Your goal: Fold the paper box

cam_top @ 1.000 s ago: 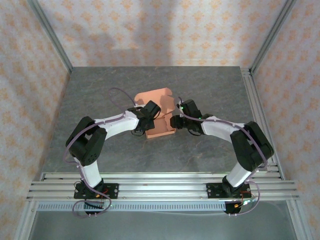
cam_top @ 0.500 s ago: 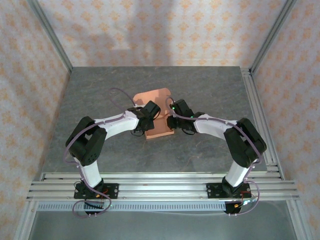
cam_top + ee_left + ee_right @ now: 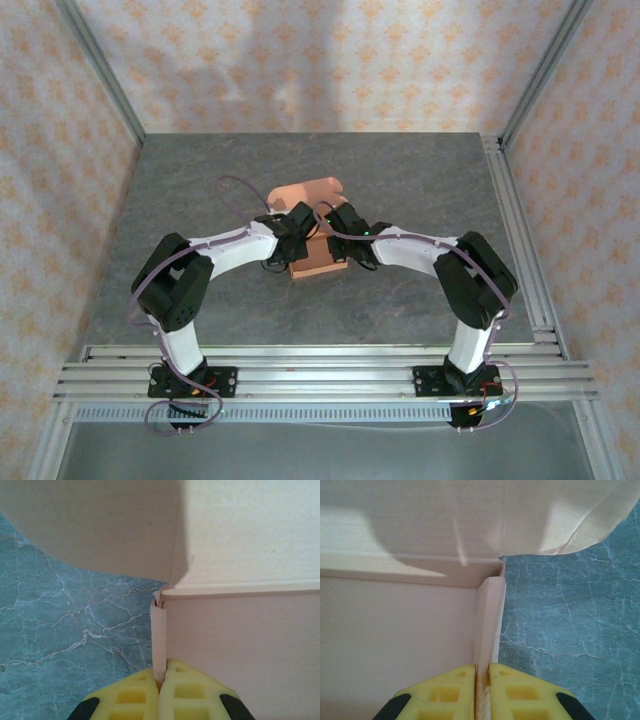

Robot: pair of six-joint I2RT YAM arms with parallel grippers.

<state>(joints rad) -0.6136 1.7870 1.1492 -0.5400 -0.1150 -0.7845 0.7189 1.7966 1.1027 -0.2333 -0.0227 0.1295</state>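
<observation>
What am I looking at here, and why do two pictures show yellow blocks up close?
This is a robot: a left arm and a right arm bolted to a grey table. The wide picture is taken from above and behind them. Each close picture comes from a wrist camera looking along that arm's pinching tool; the yellow blocks are its fingers. On the table lies a salmon-orange paper box, partly folded, with a rounded flap at its far end. The left tool is shut on one side wall, the right tool is still closing on the opposite wall.
</observation>
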